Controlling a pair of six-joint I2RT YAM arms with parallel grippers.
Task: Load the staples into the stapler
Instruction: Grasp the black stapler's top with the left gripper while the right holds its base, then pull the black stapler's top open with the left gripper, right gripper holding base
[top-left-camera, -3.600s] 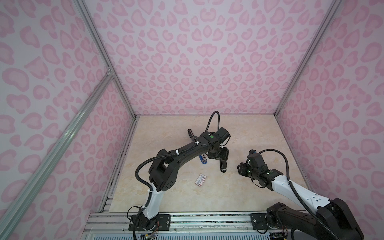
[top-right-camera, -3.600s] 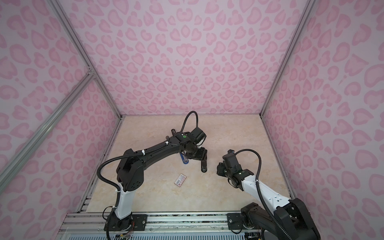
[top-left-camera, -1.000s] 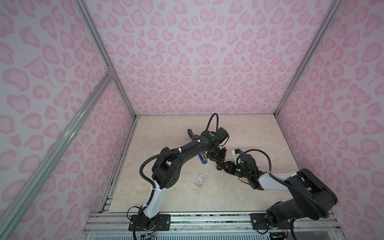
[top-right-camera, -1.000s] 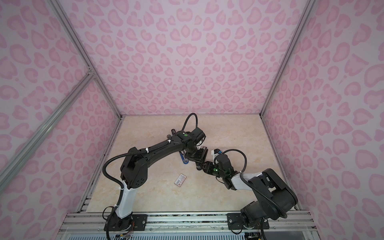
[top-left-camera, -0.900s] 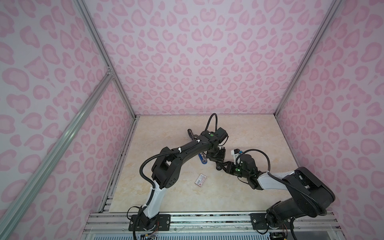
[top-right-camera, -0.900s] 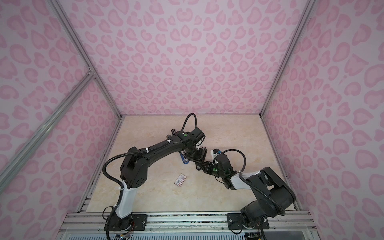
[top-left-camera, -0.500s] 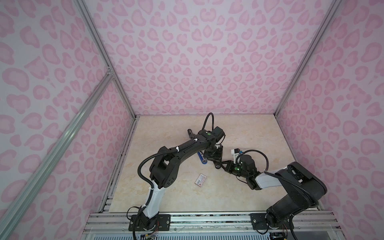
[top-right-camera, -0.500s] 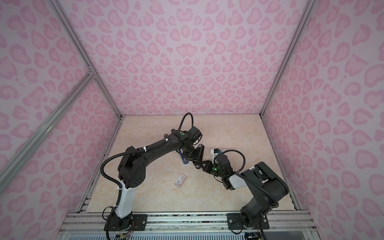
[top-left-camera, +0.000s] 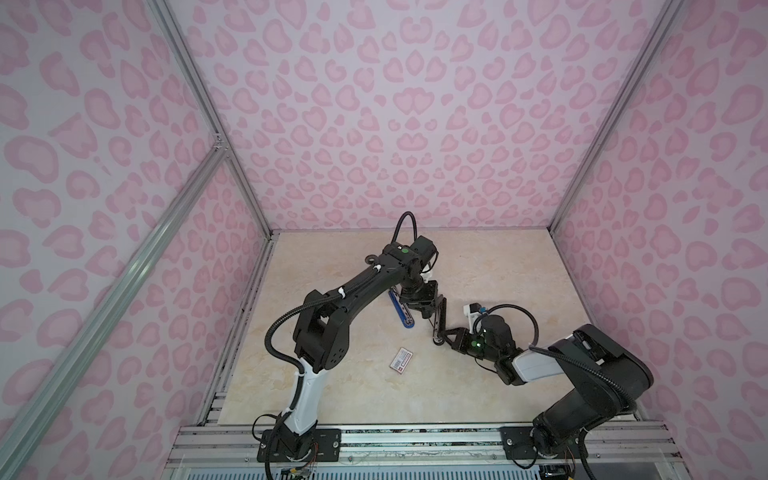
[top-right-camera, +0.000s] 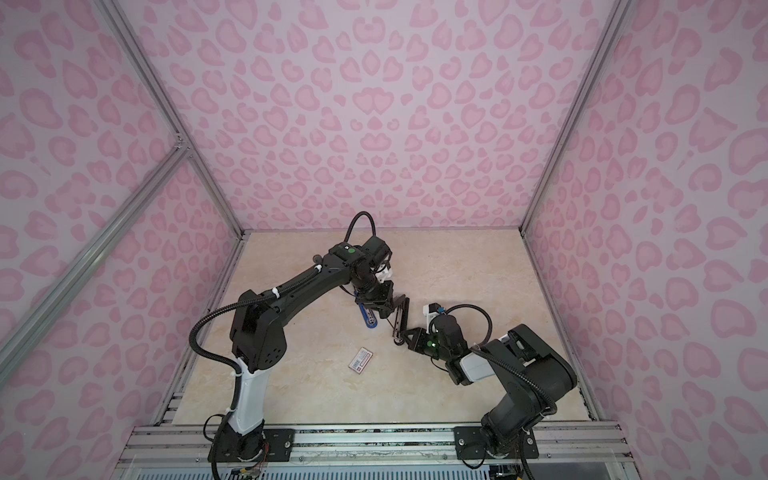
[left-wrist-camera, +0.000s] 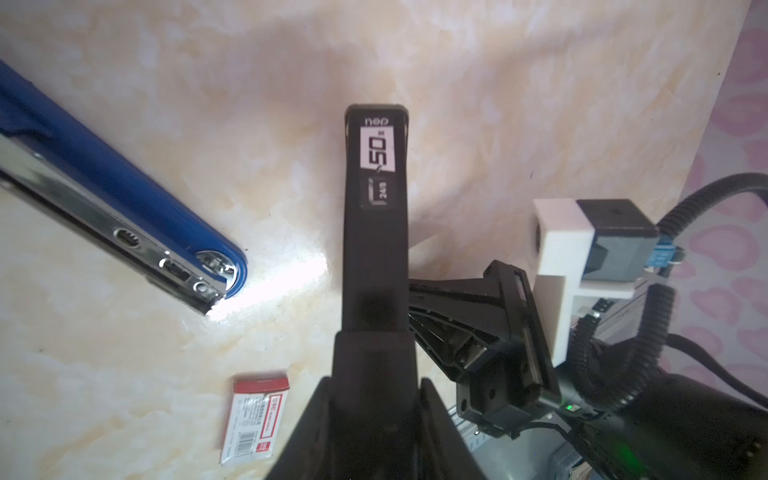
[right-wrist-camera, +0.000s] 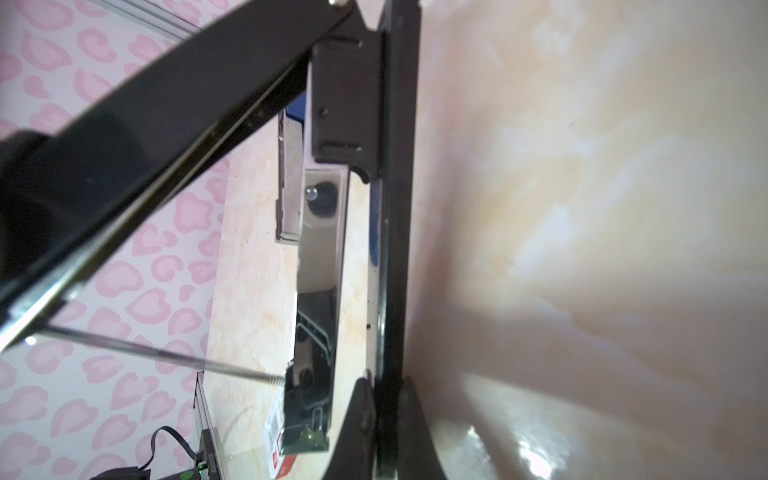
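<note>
Jaws of left gripper (left-wrist-camera: 373, 376) and right gripper (right-wrist-camera: 386, 401) both clamp the stapler (left-wrist-camera: 376, 216), splayed open near the box (top-left-camera: 401, 359); no staples visible; the right's thin-edge pinch may slip, snapping it shut.

- Black-linked left arm (top-left-camera: 365, 286), white lower link, white ties, ribbed black cable (top-left-camera: 269, 338) alongside.
- Bulky black right arm (top-left-camera: 598, 374), one white link, thin black cable.
- A green light (top-left-camera: 402, 250) on each arm.
- White camera mount (left-wrist-camera: 561, 241), grey camera, blue plug.
- Black, tapered left gripper (left-wrist-camera: 376, 382) and right gripper (right-wrist-camera: 384, 399).
- Black base plates (top-left-camera: 328, 444), silver screws.
</note>
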